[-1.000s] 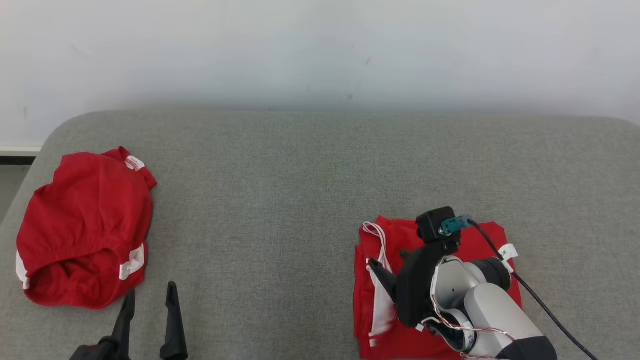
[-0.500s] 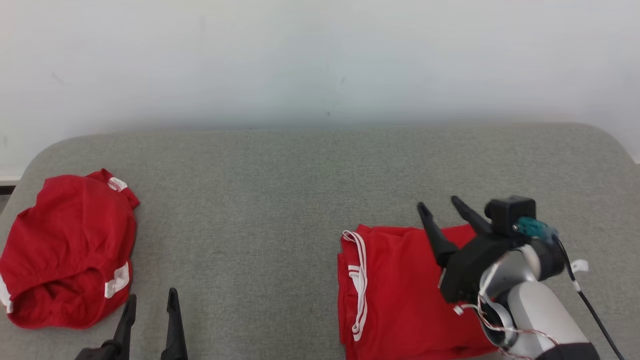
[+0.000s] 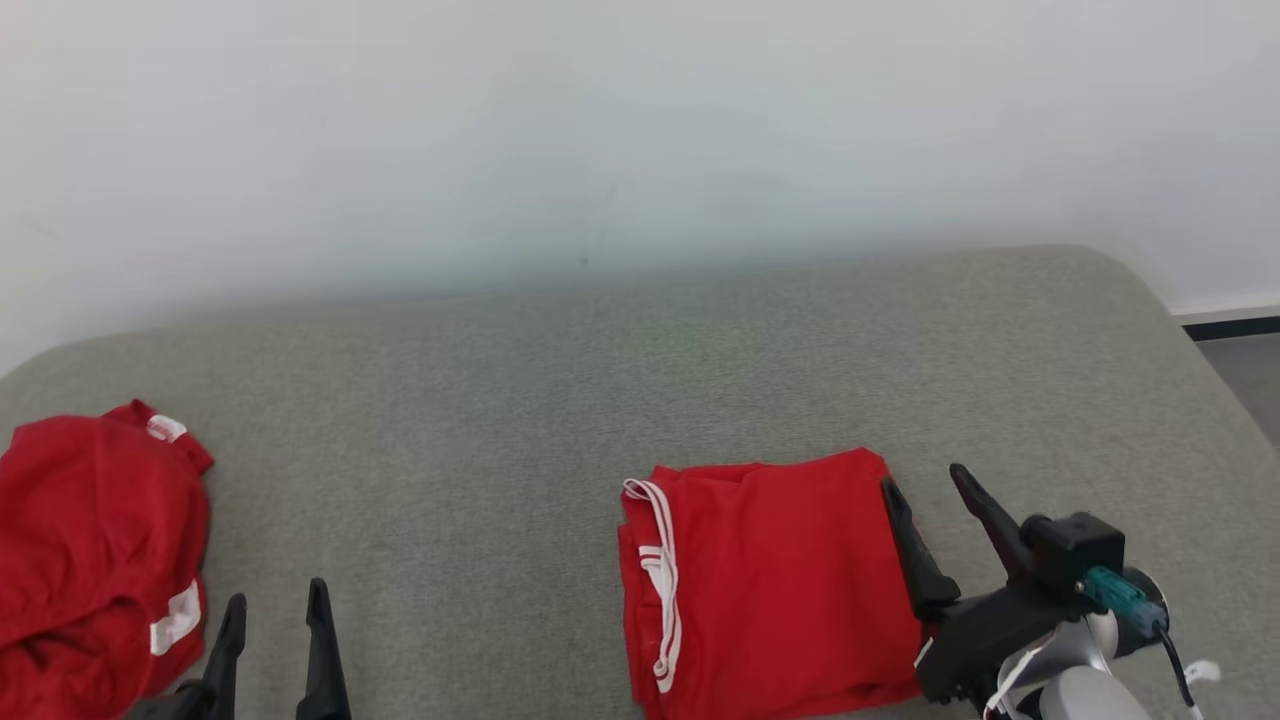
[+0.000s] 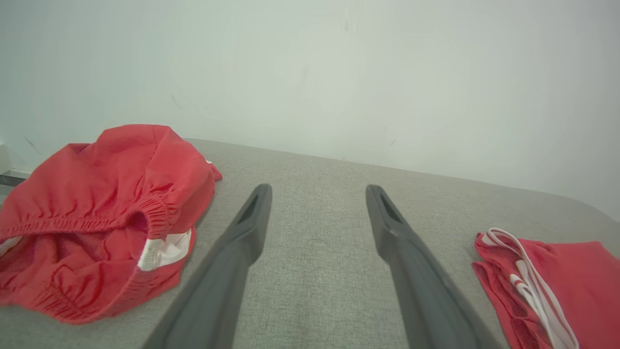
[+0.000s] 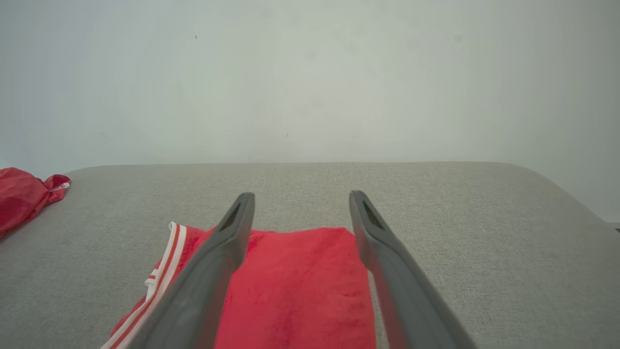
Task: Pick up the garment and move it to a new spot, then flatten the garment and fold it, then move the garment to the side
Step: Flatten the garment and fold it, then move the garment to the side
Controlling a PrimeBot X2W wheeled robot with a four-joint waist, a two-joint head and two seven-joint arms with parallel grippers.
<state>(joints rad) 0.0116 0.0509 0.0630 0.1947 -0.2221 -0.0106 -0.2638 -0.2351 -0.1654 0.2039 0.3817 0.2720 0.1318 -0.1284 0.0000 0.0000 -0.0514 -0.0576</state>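
A folded red garment (image 3: 770, 580) with white stripes along its left edge lies flat on the grey surface (image 3: 560, 400), right of centre. My right gripper (image 3: 925, 485) hovers open at its right edge, holding nothing; in the right wrist view the garment (image 5: 295, 291) lies under and between the fingers (image 5: 227, 252). A second, crumpled red garment (image 3: 90, 560) with white bands sits at the far left. My left gripper (image 3: 275, 600) stands open and empty just right of it; the left wrist view has the crumpled garment (image 4: 97, 213) at left and the folded one (image 4: 557, 281) at right.
The grey padded surface has rounded corners and ends at a pale wall (image 3: 600, 130) behind. Its right edge (image 3: 1190, 360) drops to a floor with a dark baseboard. Bare grey surface lies between the two garments.
My right gripper has lifted off the folded garment, turned its fingers upward and drawn back to the garment's right edge. The head camera has panned right and tilted, shifting the whole scene left.
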